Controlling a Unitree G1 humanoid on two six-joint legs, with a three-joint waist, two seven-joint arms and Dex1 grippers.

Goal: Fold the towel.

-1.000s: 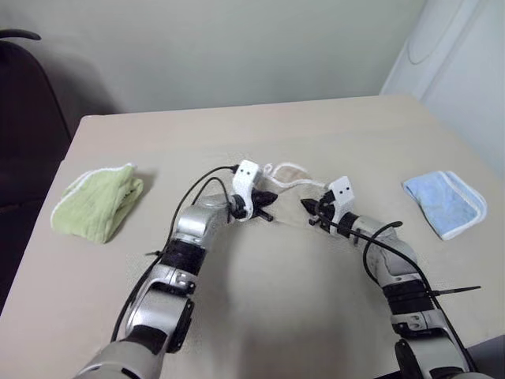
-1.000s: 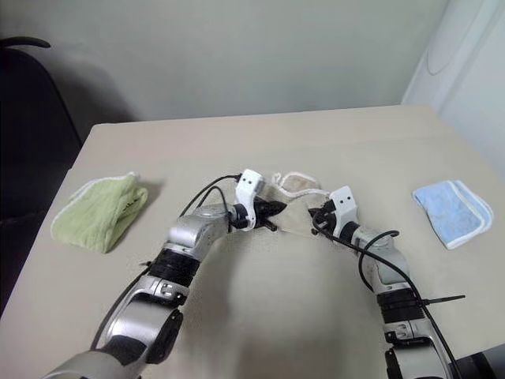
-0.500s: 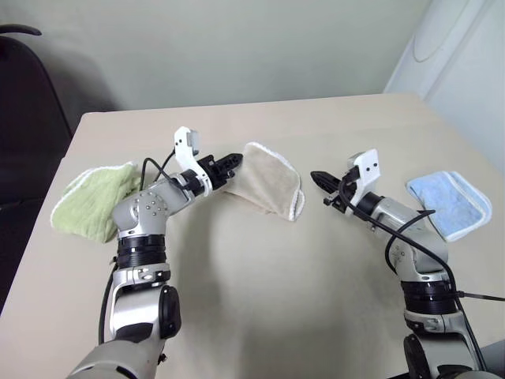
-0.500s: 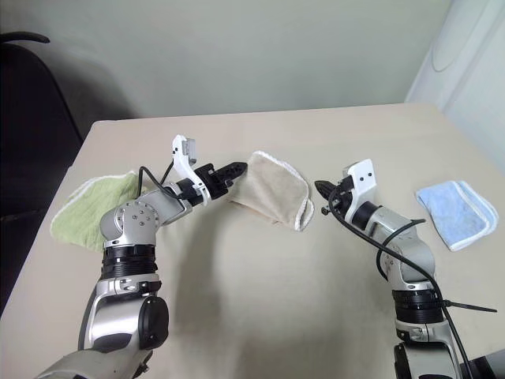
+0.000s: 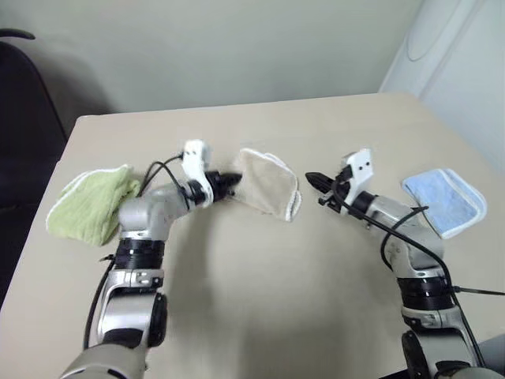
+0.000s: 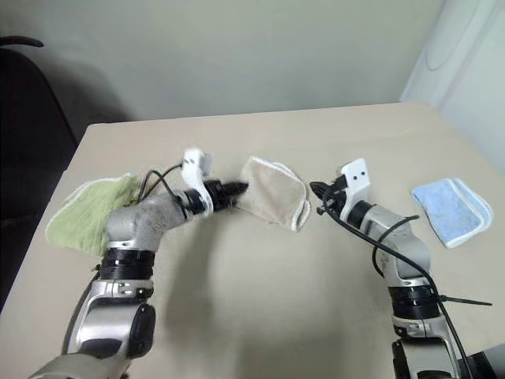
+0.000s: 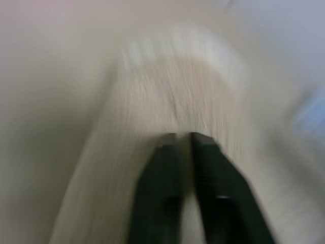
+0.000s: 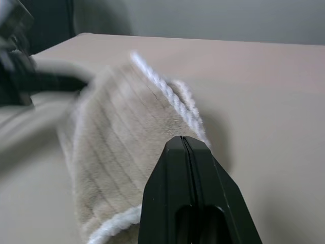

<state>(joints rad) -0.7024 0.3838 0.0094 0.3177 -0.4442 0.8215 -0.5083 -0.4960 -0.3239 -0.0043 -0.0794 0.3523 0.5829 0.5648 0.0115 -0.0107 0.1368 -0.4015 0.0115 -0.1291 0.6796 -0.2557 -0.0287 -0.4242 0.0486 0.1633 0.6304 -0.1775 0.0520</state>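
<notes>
The beige towel with its white corded edge lies folded over on the table's middle. My left gripper points at its left edge, with the fingertips a narrow gap apart and right against the cloth. My right gripper hovers shut just right of the towel, a short way off the white-edged end and holding nothing.
A light green folded towel lies near the table's left edge, close behind my left arm. A light blue white-edged towel lies at the right. A dark chair stands beyond the left edge of the table.
A second ago both grippers met at the bunched towel. They drew apart, the left one carrying the cloth over. The towel has now settled folded on the table and the left fingers have parted slightly.
</notes>
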